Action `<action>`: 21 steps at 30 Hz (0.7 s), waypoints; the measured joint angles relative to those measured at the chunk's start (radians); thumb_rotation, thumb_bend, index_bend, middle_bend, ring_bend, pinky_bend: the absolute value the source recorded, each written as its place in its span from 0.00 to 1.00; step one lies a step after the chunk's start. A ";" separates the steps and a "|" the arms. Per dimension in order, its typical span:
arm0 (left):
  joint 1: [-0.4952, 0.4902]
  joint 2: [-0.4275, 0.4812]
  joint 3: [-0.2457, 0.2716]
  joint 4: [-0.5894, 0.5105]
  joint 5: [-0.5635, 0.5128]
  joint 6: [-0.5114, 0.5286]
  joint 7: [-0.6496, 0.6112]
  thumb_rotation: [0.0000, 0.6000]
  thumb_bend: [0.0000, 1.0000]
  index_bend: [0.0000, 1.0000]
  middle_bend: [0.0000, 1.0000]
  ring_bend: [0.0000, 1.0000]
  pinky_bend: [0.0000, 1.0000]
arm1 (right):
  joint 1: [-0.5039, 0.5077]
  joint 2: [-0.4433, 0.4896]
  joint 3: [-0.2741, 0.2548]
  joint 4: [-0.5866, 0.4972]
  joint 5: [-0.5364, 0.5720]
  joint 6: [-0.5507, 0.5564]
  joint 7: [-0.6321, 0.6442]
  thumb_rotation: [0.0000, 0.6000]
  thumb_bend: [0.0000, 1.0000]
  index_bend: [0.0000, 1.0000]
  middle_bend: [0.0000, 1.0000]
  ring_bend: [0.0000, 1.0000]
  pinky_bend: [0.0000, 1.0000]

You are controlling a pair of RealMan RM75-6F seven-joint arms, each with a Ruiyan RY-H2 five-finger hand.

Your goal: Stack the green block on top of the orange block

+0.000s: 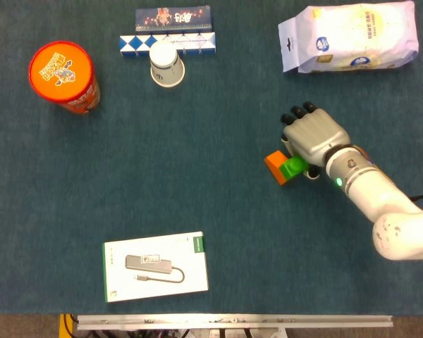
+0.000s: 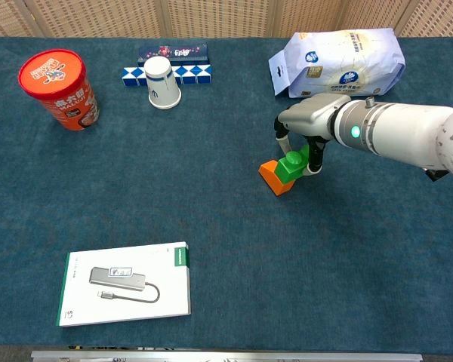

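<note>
Your right hand holds the green block between its fingers, low over the orange block on the blue table. The green block sits on the orange block's right part, apparently touching. You are at the placing step. Next, square the green block up, then let go cleanly. Your left hand is absent from both views.

The right hand is holding the green block from above, its fingers pointing down. The green block is touching the orange block, which is lying on the blue surface. A white paper cup is standing upside down farther back.
</note>
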 measured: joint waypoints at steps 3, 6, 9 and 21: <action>0.000 0.000 -0.001 0.000 0.000 0.000 -0.001 1.00 0.53 0.58 0.60 0.44 0.59 | 0.001 -0.004 -0.001 -0.001 -0.002 0.004 -0.006 1.00 0.20 0.65 0.14 0.00 0.06; 0.001 0.000 0.000 0.000 0.000 0.001 -0.002 1.00 0.54 0.58 0.60 0.44 0.59 | 0.003 -0.010 -0.001 -0.001 -0.002 0.008 -0.013 1.00 0.20 0.65 0.14 0.00 0.06; 0.002 0.000 0.000 0.001 0.001 0.002 -0.005 1.00 0.53 0.58 0.60 0.44 0.59 | 0.005 -0.012 0.001 -0.001 -0.006 0.011 -0.017 1.00 0.20 0.65 0.14 0.00 0.06; 0.006 -0.002 0.000 0.002 0.000 0.005 -0.009 1.00 0.53 0.58 0.60 0.44 0.59 | 0.009 -0.003 0.002 -0.009 -0.032 -0.006 -0.020 1.00 0.20 0.39 0.14 0.00 0.06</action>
